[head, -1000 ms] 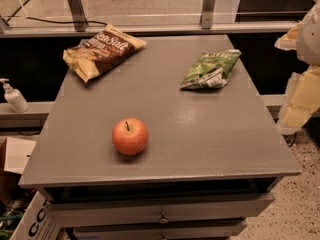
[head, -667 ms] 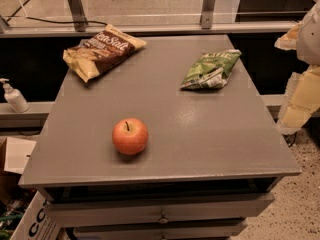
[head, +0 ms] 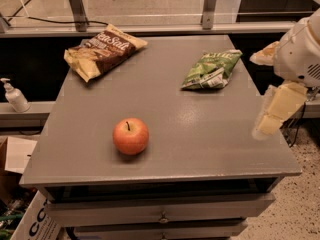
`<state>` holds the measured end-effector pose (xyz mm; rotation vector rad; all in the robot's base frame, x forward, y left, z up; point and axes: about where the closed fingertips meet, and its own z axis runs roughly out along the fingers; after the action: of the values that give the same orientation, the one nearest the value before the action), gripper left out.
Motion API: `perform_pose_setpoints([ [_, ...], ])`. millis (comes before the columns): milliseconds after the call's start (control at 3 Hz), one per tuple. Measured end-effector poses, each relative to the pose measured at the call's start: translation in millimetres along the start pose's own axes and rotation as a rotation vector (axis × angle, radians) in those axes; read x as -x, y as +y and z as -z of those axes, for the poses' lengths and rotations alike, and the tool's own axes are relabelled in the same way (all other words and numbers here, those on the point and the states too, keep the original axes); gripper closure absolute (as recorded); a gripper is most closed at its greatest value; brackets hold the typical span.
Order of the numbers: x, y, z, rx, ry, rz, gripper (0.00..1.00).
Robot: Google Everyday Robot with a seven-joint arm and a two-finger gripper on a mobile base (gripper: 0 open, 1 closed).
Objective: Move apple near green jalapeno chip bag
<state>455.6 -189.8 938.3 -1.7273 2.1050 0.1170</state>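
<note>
The apple [head: 131,136] is round and red-orange with a short dark stem. It sits on the grey table [head: 200,134], left of centre and near the front edge. The green jalapeno chip bag [head: 212,70] lies crinkled at the back right of the table, well apart from the apple. My gripper [head: 274,110] hangs off the table's right edge under the white arm [head: 300,49]. It is far to the right of the apple and in front of the green bag, and it holds nothing.
A larger brown-and-yellow chip bag [head: 104,50] lies at the back left of the table. A white pump bottle [head: 14,96] stands on a ledge to the left. Drawers [head: 160,217] sit under the table top. A cardboard box [head: 15,159] is at lower left.
</note>
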Motion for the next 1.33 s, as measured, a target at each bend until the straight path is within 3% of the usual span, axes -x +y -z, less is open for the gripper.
perform_pose_setpoints([
  [667,34,20,-56,0.156,-0.316,0.028,0.0],
  [1333,87,71,-84,0.273,-0.635,0.102,0.0],
])
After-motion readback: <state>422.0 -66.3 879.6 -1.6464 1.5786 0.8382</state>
